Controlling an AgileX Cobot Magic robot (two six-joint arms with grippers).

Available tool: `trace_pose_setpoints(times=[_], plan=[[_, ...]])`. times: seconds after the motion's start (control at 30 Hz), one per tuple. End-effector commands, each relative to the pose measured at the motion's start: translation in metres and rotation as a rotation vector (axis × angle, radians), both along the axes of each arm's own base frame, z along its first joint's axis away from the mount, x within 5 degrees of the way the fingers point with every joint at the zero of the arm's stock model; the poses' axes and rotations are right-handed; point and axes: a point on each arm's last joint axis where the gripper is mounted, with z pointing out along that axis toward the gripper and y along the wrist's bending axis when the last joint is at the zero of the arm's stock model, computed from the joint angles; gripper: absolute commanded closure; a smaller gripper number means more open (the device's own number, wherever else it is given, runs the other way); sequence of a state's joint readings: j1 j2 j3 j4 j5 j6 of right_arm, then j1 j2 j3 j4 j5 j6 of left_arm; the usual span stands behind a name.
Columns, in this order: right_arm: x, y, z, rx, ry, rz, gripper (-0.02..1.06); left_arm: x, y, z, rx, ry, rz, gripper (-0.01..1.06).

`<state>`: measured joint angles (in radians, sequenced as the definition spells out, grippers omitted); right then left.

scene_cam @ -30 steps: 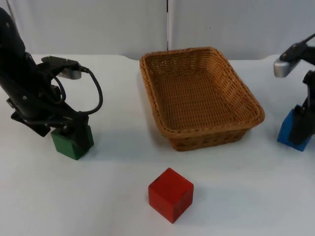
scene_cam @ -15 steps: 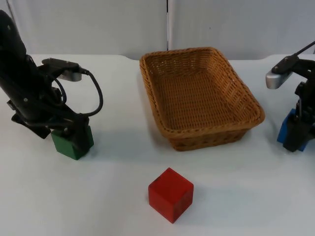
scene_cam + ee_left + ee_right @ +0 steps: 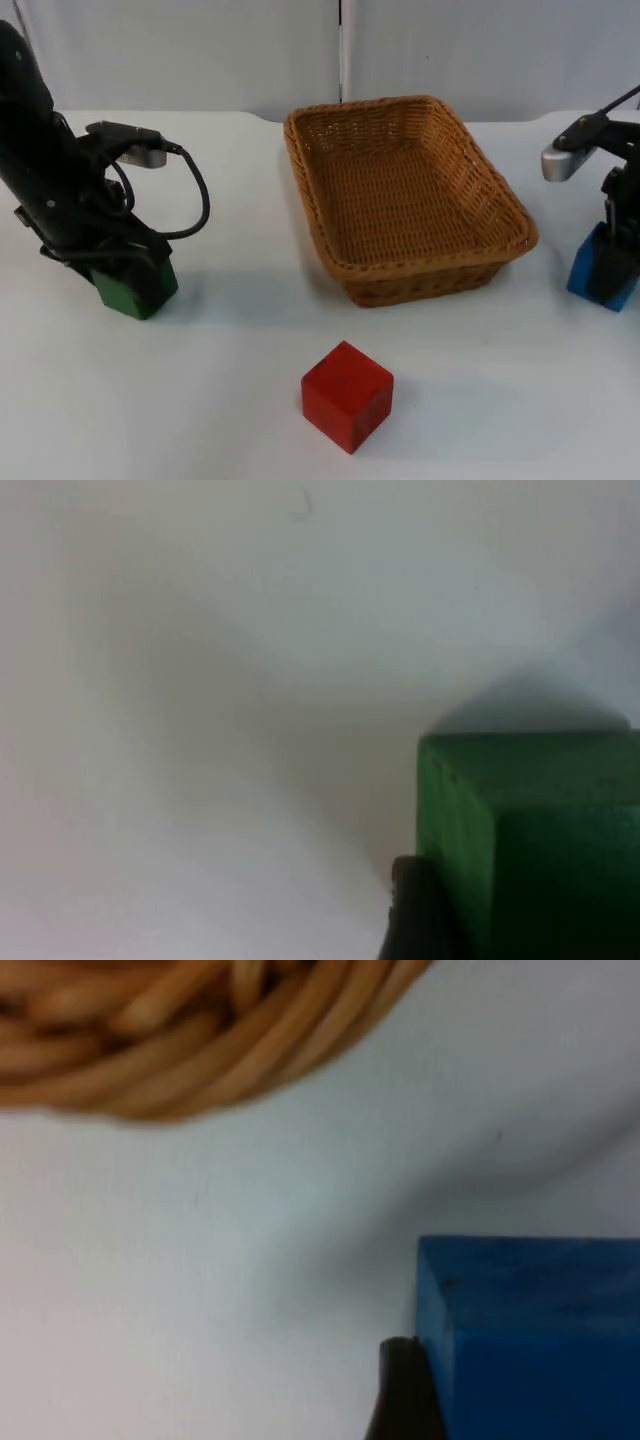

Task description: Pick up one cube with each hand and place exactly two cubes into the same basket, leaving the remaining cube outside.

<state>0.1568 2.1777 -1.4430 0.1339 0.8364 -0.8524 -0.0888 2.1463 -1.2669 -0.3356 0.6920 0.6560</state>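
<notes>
green cube [image 3: 135,287] clenched in left gripper [image 3: 125,268], blue cube [image 3: 600,270] in right gripper [image 3: 612,262]; woven wicker basket [image 3: 400,265], glossy red cube [image 3: 347,395] between.

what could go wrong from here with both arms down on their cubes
The left gripper sits on the green cube and the right gripper on the blue cube, which lies near the right edge of the top view. An off-centre grip might tip either cube. Both arms heading for the basket together might collide.
</notes>
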Motion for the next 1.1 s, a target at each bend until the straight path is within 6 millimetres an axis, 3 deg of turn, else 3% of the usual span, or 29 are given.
trace_pose_setpoints(times=[0.0,0.03,0.07,0.17,0.2,0.27,0.4,0.43,0.57,0.6,0.73,1.07], plan=[[0.000,0.000,0.017,-0.019,-0.034,0.025,1.05,-0.001,-0.003,0.007,-0.015,0.009,0.001,0.93],[0.000,-0.002,0.027,-0.039,-0.062,0.040,1.05,-0.002,-0.004,0.013,-0.019,0.010,-0.001,1.06],[0.000,-0.002,0.027,-0.039,-0.062,0.040,1.05,-0.002,-0.004,0.013,-0.019,0.010,-0.001,1.06],[-0.001,-0.004,0.052,-0.052,-0.120,0.048,1.05,-0.003,-0.003,0.030,-0.030,-0.010,0.035,1.05],[-0.003,-0.004,0.067,-0.047,-0.157,0.046,1.05,-0.003,-0.003,0.046,-0.037,-0.043,0.056,1.05],[-0.004,-0.004,0.073,-0.045,-0.171,0.046,1.05,-0.003,-0.003,0.052,-0.040,-0.055,0.062,1.05],[-0.014,-0.005,0.123,-0.009,-0.288,0.006,1.05,-0.012,-0.006,0.104,-0.101,-0.143,0.093,1.05],[-0.014,-0.005,0.123,-0.009,-0.288,0.006,1.05,-0.012,-0.006,0.104,-0.101,-0.143,0.093,1.05],[-0.023,-0.006,0.156,0.028,-0.379,-0.078,1.05,-0.025,-0.007,0.148,-0.143,-0.229,0.104,1.05],[-0.023,-0.006,0.156,0.028,-0.379,-0.078,1.05,-0.025,-0.007,0.148,-0.143,-0.229,0.104,1.05],[-0.026,-0.007,0.171,0.070,-0.423,-0.169,1.05,-0.040,-0.007,0.183,-0.169,-0.304,0.103,1.05],[-0.026,-0.005,0.172,0.101,-0.424,-0.214,1.05,-0.047,-0.007,0.191,-0.176,-0.296,0.091,1.05]])
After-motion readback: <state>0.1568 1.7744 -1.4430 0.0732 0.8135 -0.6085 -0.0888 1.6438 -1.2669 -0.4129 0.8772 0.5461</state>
